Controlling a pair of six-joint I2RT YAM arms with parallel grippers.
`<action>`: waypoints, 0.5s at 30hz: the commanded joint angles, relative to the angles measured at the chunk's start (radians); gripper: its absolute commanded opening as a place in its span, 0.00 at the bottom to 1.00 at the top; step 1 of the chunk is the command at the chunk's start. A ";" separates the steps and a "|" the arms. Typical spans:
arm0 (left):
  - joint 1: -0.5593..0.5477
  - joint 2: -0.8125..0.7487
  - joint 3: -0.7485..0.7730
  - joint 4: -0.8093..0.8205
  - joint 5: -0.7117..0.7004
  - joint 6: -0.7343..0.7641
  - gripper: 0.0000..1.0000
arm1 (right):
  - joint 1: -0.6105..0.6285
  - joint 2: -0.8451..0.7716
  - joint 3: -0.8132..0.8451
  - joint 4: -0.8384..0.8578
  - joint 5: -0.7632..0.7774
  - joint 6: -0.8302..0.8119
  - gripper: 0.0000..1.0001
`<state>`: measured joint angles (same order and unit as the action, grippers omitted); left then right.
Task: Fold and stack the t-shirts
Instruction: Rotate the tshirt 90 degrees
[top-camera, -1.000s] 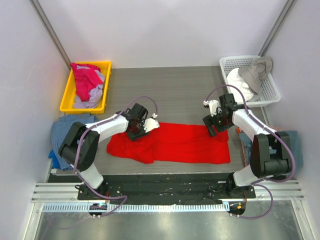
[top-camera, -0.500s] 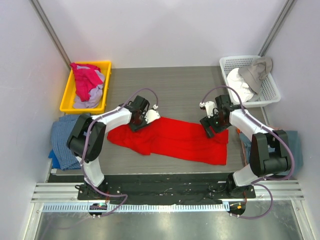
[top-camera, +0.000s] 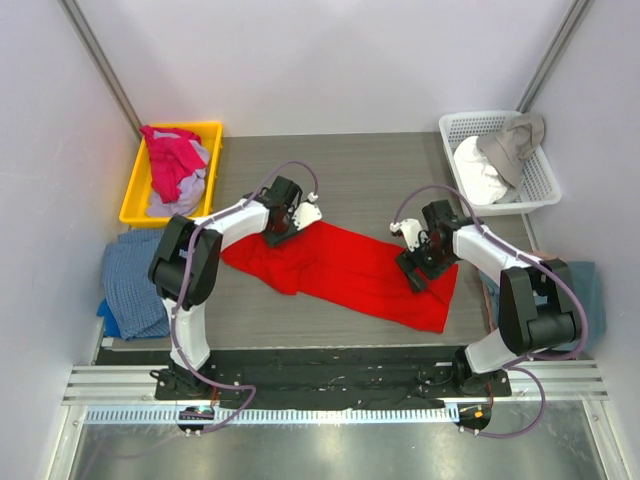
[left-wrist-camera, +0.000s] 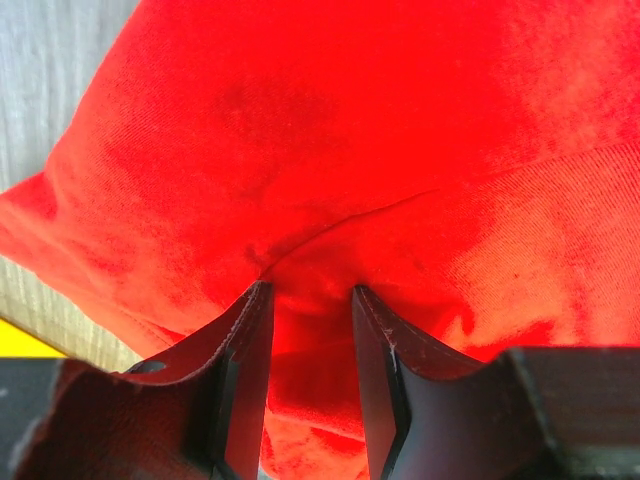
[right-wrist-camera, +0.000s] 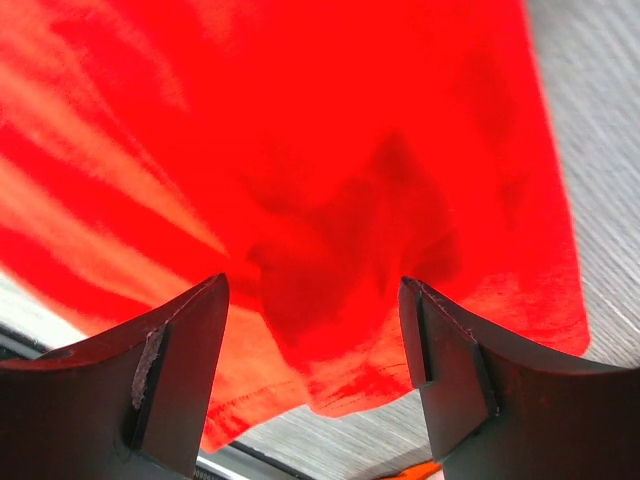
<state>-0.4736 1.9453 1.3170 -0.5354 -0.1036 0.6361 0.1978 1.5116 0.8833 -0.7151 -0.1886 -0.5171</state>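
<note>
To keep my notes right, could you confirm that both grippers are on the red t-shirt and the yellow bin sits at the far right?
One slip: the top external view shows the yellow bin at the far left. The left gripper and right gripper are indeed on the red t-shirt.

1. Your red t-shirt reads as soft, matt cloth, fine-knit and creased.
2. The desk under it shows a dull grey, wood-grained face.
3. The yellow bin is smooth, shiny plastic, and the white basket is latticed plastic.
4. Your left claw has matt black fingers, lightly scuffed.
</note>
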 joint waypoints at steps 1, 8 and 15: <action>0.016 0.044 0.036 0.006 0.001 -0.001 0.41 | 0.014 -0.059 -0.007 -0.032 -0.032 -0.032 0.77; 0.023 0.099 0.120 -0.012 -0.002 -0.003 0.41 | 0.029 -0.001 -0.043 -0.004 -0.049 -0.047 0.76; 0.023 0.176 0.244 -0.031 -0.001 -0.027 0.40 | 0.077 0.042 -0.072 0.080 -0.017 -0.035 0.77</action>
<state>-0.4591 2.0712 1.5002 -0.5648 -0.1158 0.6350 0.2405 1.5131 0.8375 -0.7170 -0.1955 -0.5503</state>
